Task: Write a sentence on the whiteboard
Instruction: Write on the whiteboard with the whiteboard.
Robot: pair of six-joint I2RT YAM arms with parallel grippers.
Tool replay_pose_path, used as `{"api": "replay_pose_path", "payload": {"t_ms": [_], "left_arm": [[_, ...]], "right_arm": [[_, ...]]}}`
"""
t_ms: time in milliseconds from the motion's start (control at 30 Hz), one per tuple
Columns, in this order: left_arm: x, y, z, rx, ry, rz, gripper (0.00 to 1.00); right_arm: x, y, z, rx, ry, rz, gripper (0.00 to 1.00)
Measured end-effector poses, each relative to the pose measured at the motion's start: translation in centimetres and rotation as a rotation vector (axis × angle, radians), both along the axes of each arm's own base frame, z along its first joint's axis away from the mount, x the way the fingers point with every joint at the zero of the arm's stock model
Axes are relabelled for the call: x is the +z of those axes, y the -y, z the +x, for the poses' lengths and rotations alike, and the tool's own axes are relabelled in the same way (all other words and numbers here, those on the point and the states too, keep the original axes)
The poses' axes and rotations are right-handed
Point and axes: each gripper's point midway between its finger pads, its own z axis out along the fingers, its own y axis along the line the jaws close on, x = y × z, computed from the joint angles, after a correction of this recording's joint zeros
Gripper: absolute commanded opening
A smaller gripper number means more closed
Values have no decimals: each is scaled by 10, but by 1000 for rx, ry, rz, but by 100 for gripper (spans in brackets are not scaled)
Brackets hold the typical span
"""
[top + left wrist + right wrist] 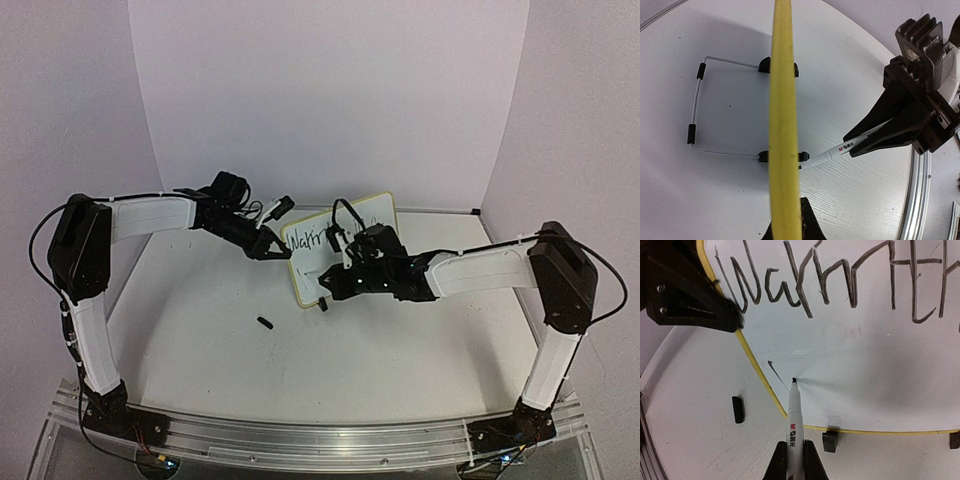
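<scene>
- My left gripper (272,250) clamps the whiteboard's (375,212) left rim; board stands upright mid-tabletop (200,310)
- My right gripper (794,450) pinches one marker (792,405), labelled "M&G", tip on the board under the sentence (830,285), reading "Warmth"
- I count one loose cap (738,409) nearby, two clip feet (830,440), one wire stand (697,107)

Handwritten "Warmth" on the whiteboard (880,370), "M&G" logo on the marker (794,412)

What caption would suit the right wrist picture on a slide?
Right gripper holds a marker to the whiteboard below "Warmth", while the left gripper grips its edge.
</scene>
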Motion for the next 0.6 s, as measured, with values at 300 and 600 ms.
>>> {"api": "replay_pose_path", "payload": {"t_ms": [300, 600], "left_arm": [[0, 0, 0, 2, -1, 1, 0], [0, 0, 0, 2, -1, 1, 0]], "right_arm": [[-10, -6, -4, 34, -32, -3, 0], [-15, -5, -6, 37, -42, -12, 0]]}}
